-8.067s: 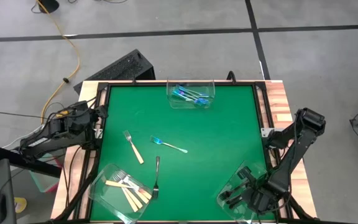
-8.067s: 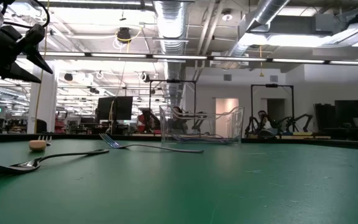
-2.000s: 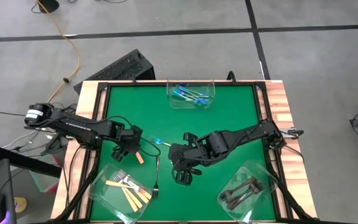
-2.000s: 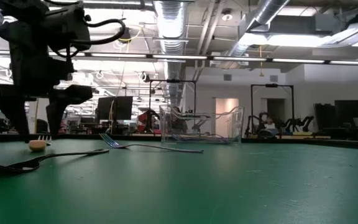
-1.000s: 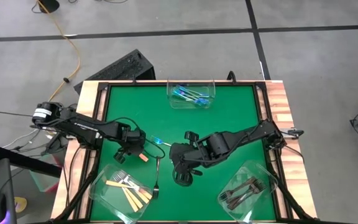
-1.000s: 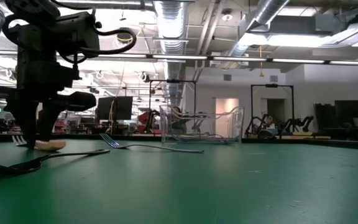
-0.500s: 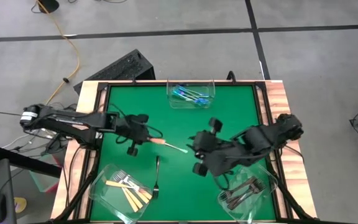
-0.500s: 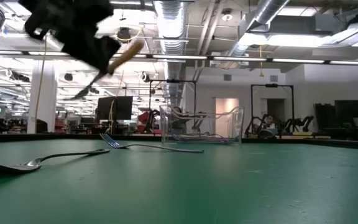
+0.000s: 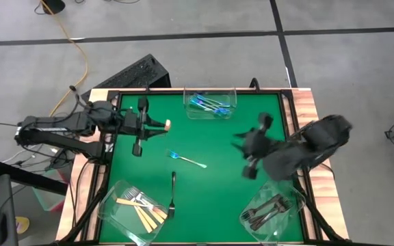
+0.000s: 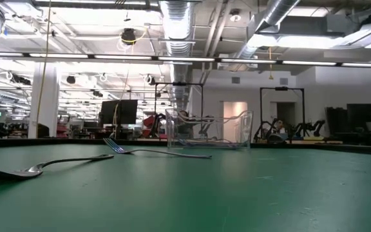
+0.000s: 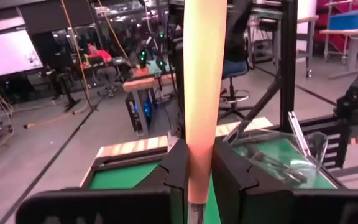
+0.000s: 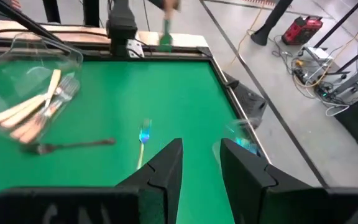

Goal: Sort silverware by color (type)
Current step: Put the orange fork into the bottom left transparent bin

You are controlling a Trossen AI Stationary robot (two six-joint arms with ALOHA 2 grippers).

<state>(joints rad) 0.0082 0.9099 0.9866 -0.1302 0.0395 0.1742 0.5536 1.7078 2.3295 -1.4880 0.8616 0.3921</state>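
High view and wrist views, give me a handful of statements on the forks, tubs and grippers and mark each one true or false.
1. The left gripper is shut on the tan-handled fork. True.
2. The right gripper carries a fork. False: its fingers stand apart with nothing between them.
3. The blue-handled fork lies loose on the green mat. True.
4. The dark grey metal fork lies inside the clear plastic tub of tan-handled forks. False: it lies on the mat beside it.
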